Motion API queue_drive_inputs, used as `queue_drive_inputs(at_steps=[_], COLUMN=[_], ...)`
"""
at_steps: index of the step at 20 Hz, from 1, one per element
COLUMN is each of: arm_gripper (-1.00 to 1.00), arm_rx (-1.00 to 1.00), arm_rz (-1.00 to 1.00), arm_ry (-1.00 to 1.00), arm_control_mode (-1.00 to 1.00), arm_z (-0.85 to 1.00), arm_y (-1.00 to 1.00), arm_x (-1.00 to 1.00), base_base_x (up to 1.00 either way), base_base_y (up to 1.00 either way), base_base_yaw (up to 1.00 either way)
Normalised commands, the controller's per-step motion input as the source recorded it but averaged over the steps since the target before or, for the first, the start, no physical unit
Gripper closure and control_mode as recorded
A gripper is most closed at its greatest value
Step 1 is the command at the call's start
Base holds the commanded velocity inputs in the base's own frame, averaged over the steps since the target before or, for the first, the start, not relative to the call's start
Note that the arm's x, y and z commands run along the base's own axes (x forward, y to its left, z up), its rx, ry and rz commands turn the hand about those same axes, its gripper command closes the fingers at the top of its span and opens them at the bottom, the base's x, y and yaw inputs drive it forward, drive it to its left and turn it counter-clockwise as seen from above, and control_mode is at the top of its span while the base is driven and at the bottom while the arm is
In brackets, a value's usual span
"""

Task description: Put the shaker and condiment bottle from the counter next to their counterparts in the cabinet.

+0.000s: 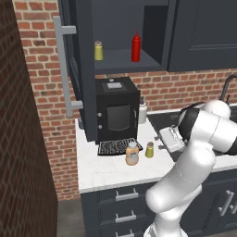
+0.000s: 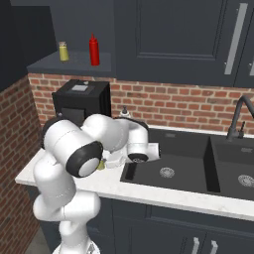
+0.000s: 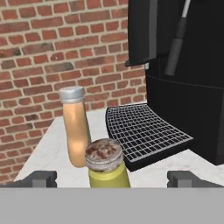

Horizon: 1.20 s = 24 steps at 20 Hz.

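Observation:
On the white counter stand the olive-yellow shaker and, just to its left, the peach-orange condiment bottle. My gripper hovers right of the shaker, open. In the hand view the shaker sits close between the open gripper, clear of both fingertips, with the condiment bottle just behind it. The cabinet is open. On its shelf stand the counterparts: a mustard shaker and a red squeeze bottle.
A black coffee machine with a mesh drip tray stands behind the two containers. The cabinet door hangs open to the left. A white dispenser, dark sink and faucet lie to the right. A brick wall backs the counter.

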Motion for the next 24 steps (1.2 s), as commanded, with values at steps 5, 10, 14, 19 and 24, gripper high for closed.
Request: queue_drive_inputs(at_steps=[5,10,14,19,24], arm_gripper=[-1.00,-1.00,-1.00,-1.00,-1.00], arm_rx=[0.10,0.09,0.08,0.07,0.02], arm_rz=[0.04,0.04,0.04,0.04,0.04], arm_ry=[0.00,0.00,0.00,0.00,0.00], arm_control_mode=[-1.00,-1.00,-1.00,-1.00,-1.00], arm_z=[-0.06,-0.02,0.00,0.00,-0.05], arm_y=[0.00,0.00,0.01,0.01,0.14], arm_x=[0.00,0.00,0.00,0.00,0.00], base_base_x=[0.00,0.00,0.00,0.00,0.00], base_base_y=[0.00,0.00,0.00,0.00,0.00], base_base_yaw=[0.00,0.00,0.00,0.00,0.00])
